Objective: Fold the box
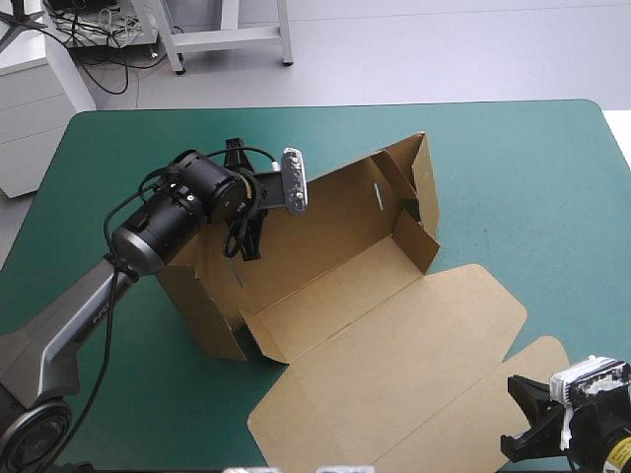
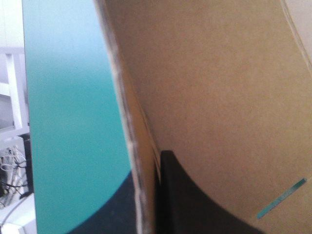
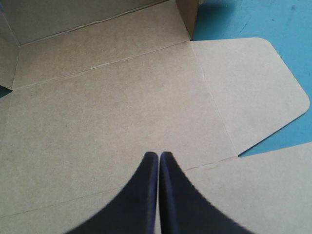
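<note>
A half-formed brown box [image 1: 375, 325] sits near the middle of the teal-green cover [image 1: 532, 158]. Its far wall and end walls are raised, and its lid lies flat toward the table's near right corner. The left gripper [image 1: 246, 229] is clamped on the far wall near its left end. In the left wrist view the cut edge of the board runs between the two black fingers [image 2: 195, 204], one on the inner face and one on the outer. The right gripper [image 1: 527, 426] sits by the near right corner, just off the lid's outer flap. Its fingers are pressed together in a point and grasp nothing, with the lid's flat panel spread ahead of them.

The board looks light and stiff, likely to bend cleanly only along its scored creases and to buckle if forced elsewhere. Its smooth faces may slip in a loose pinch, and a thin edge crushes easily. The safest hold appears to be a free edge taken squarely — the lid's rounded flap lies nearest the idle gripper — rather than a corner or tab.
</note>
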Robot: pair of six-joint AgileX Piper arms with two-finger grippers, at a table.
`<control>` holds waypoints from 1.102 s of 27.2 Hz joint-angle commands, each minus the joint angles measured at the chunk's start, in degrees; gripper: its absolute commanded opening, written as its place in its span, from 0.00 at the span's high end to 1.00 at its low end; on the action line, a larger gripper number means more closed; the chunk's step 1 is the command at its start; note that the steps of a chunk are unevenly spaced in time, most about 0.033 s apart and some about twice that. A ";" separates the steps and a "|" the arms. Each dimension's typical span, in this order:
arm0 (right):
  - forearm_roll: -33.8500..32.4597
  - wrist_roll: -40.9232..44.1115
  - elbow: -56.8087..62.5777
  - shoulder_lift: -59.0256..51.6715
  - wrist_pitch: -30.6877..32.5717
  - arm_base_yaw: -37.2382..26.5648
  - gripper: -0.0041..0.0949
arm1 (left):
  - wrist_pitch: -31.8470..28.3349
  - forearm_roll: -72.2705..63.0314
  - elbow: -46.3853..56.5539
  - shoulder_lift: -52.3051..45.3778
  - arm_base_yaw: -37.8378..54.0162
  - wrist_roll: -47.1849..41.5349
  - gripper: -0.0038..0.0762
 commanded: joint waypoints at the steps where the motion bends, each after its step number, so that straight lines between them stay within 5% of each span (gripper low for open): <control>1: -1.18 0.16 -1.38 0.71 -3.60 -0.15 0.95 | -1.85 0.86 -1.31 -2.99 -4.68 0.32 0.96; 13: -1.52 0.57 -1.38 0.71 -3.60 -0.15 0.95 | -9.44 28.25 6.38 -4.55 -14.98 -13.81 0.96; 21: -1.52 0.57 -1.38 0.71 -3.60 -0.15 0.95 | -18.55 33.60 18.21 -8.30 -15.51 -22.84 0.96; 27: -1.74 0.92 -1.38 0.71 -5.89 -0.15 0.95 | -27.36 58.36 32.05 -12.76 -19.43 -44.45 0.96; 30: -3.12 0.92 -1.38 0.71 -5.89 -0.15 0.95 | -27.20 59.20 32.58 -12.76 -19.30 -46.06 0.96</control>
